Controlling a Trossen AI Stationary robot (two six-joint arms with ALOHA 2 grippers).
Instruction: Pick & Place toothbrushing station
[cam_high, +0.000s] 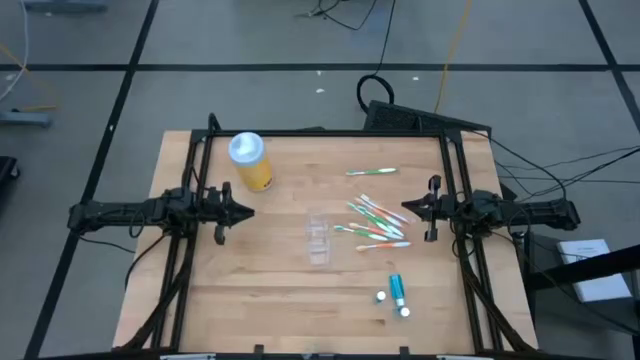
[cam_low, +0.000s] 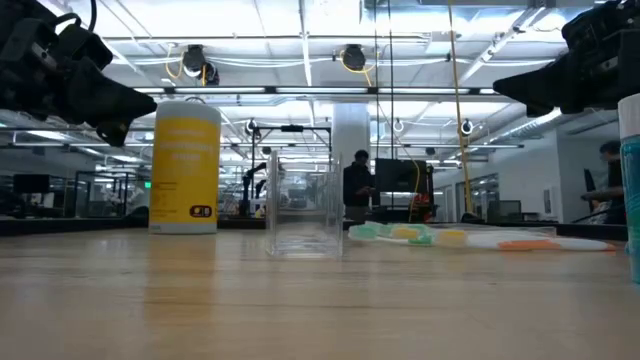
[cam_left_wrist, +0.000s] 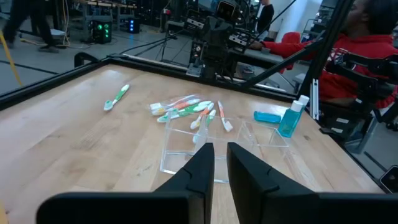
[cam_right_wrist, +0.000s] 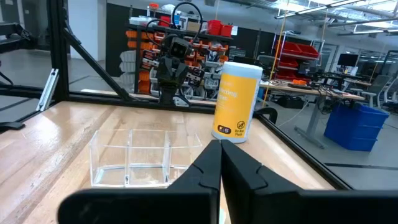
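Wooden surface, light planks, framed by black rails.

Clear plastic cup: a small, boxy, divided holder near the centre of the surface, empty, standing between the two arms.

Slim green, orange and white toothbrushes: a loose heap lying flat just beside the cup, toward the right arm; one more green-and-white toothbrush lies apart, nearer the far edge.

Small teal bottle with white cap, and a small blue tube: the bottle upright, the tube lying beside it, near the front edge on the right side.

Yellow bottle with pale blue lid: upright, far left part of the surface.

Left gripper: raised at the left edge, fingers pressed nearly together, holding nothing.

Right gripper: raised at the right edge, fingers pressed together, empty.
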